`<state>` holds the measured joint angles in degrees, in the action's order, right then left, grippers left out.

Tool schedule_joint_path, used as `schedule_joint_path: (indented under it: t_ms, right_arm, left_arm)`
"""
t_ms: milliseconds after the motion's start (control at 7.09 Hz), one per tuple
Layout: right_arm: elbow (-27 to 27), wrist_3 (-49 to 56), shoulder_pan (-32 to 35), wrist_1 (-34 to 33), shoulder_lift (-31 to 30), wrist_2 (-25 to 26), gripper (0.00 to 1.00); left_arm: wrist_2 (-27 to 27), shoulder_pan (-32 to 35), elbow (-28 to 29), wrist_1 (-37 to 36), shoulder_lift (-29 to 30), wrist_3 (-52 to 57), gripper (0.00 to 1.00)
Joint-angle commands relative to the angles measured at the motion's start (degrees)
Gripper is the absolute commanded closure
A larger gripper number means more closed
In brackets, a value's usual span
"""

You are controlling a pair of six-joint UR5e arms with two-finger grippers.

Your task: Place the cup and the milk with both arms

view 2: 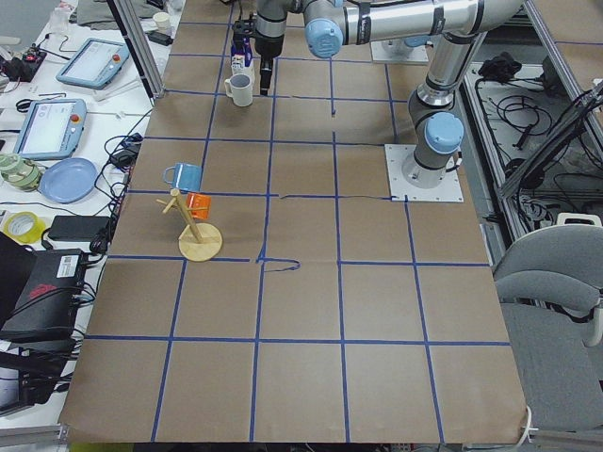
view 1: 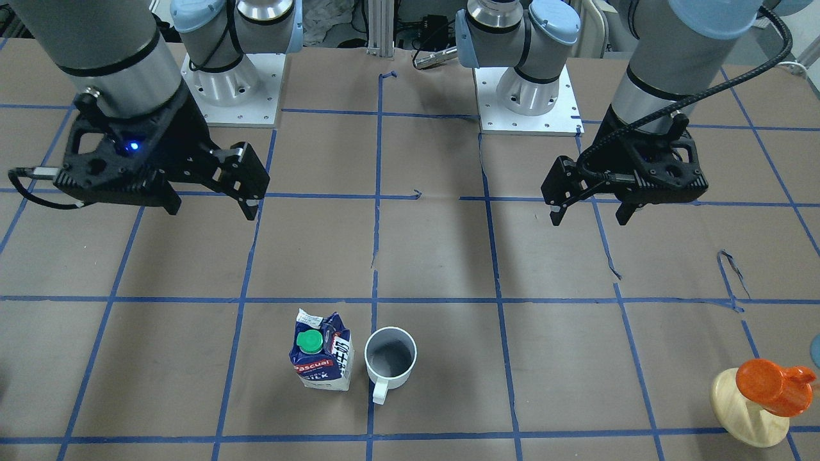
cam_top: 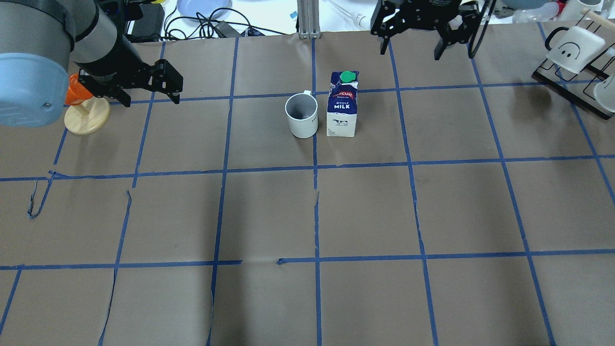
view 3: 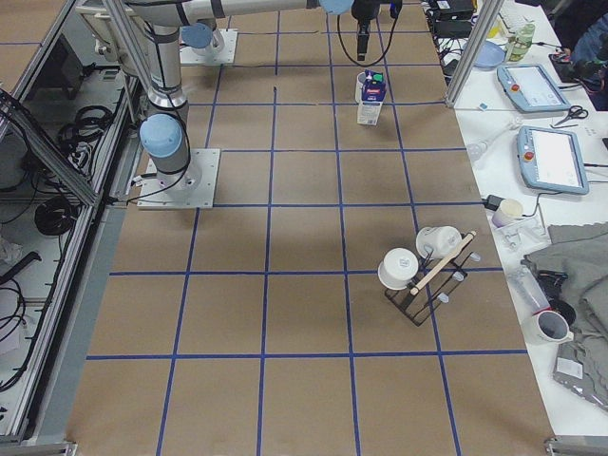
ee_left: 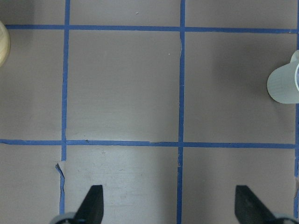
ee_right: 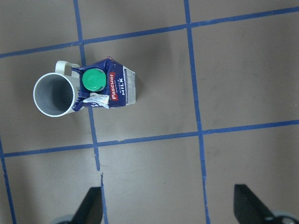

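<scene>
The white cup [view 1: 390, 358] with a dark grey inside stands upright on the brown paper, handle toward the far edge. The blue and white milk carton [view 1: 323, 352] with a green cap stands right beside it; I cannot tell if they touch. In the overhead view the cup [cam_top: 301, 115] is left of the milk [cam_top: 342, 105]. My left gripper [cam_top: 152, 101] is open and empty, hovering well left of the cup. My right gripper [cam_top: 411, 53] is open and empty, raised beyond the milk to its right. The right wrist view shows the milk [ee_right: 110, 86] and the cup [ee_right: 53, 93] ahead of the open fingers.
An orange piece on a wooden disc [cam_top: 86, 115] stands just behind and left of my left gripper. A black rack with white mugs [cam_top: 576, 48] stands at the table's far right. The arm bases [view 1: 230, 83] are bolted at the robot side.
</scene>
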<state>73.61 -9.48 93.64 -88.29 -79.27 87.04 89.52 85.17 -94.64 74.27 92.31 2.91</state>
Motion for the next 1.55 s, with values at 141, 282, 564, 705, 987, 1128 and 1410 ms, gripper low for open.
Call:
schedule_joint_path:
  t_ms: [141, 282, 564, 705, 987, 1128, 1410]
  right_arm:
    - [2.1, 4.5, -1.0, 0.7, -2.3, 1.9, 0.00]
    - [2.1, 4.6, -1.1, -0.6, -2.3, 2.2, 0.00]
    - [2.6, 4.0, -0.9, -3.6, -2.4, 2.0, 0.00]
    - [2.7, 4.3, -0.9, -4.1, -2.3, 2.0, 0.00]
    - [2.7, 4.4, -0.9, -4.1, -2.4, 2.5, 0.00]
    - [2.8, 4.5, -1.1, -4.0, -2.3, 2.9, 0.00]
    - [2.8, 4.4, -1.0, -3.9, -2.3, 2.8, 0.00]
  left_arm:
    - [0.0, 0.2, 0.3, -1.0, 0.5, 0.1, 0.00]
    - [0.0, 0.2, -0.2, -1.0, 0.4, 0.1, 0.00]
    - [0.1, 0.2, 0.0, -1.0, 0.7, 0.1, 0.00]
    - [0.4, 0.2, -0.2, -1.0, 0.3, 0.1, 0.00]
    - [0.0, 0.2, -0.2, -1.0, 0.7, 0.1, 0.00]
    - [0.0, 0.2, -0.3, -1.1, 0.6, 0.0, 0.00]
    - [0.1, 0.2, -0.3, -1.0, 0.2, 0.0, 0.00]
